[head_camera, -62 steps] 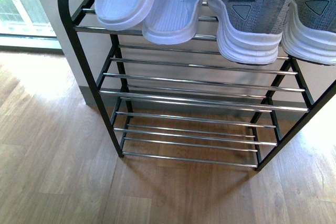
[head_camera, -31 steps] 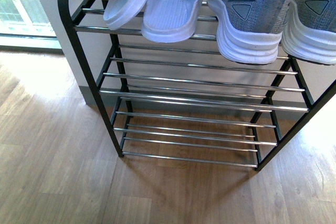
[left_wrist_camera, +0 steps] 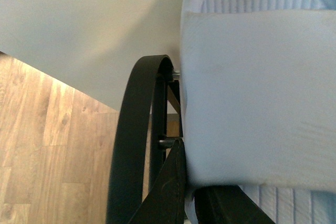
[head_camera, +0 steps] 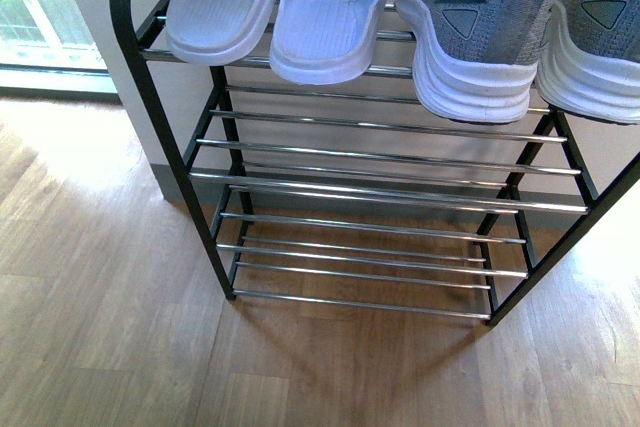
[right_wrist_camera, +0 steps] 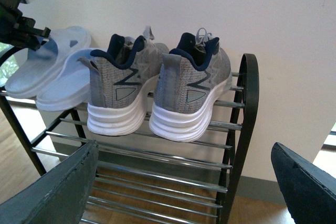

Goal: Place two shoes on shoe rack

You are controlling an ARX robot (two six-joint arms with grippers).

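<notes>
The shoe rack (head_camera: 370, 159), a black metal frame with tiers of chrome bars, stands on a wood-grain floor (head_camera: 100, 327) against a pale wall (right_wrist_camera: 273, 14). In the front view its top visible tier carries four shoes in a row. At 11 o'clock lies the left pale blue slide (head_camera: 215, 7), heel overhanging the front bar; just beside it, nearer 12 o'clock, lies the right pale blue slide (head_camera: 330, 22), and the two appear to touch along their sides. At 1 o'clock stands the left grey knit sneaker (head_camera: 470, 37), heel toward the camera, its white sole resting on the bars; the right grey knit sneaker (head_camera: 600, 37) stands at 2 o'clock, close beside it and cut by the frame edge. The tiers below hold nothing visible. The right wrist view shows the right gripper (right_wrist_camera: 184, 187) with its two dark fingers (right_wrist_camera: 52, 192) spread wide and nothing between them, well apart from the sneakers. In the same view the left gripper (right_wrist_camera: 23, 22) sits at the strap of the far slide; whether its jaws grip the strap cannot be determined. The left wrist view shows the slide strap close up beside the curved black side frame (left_wrist_camera: 134, 145) of the rack, with dark finger parts at the lower edge.
</notes>
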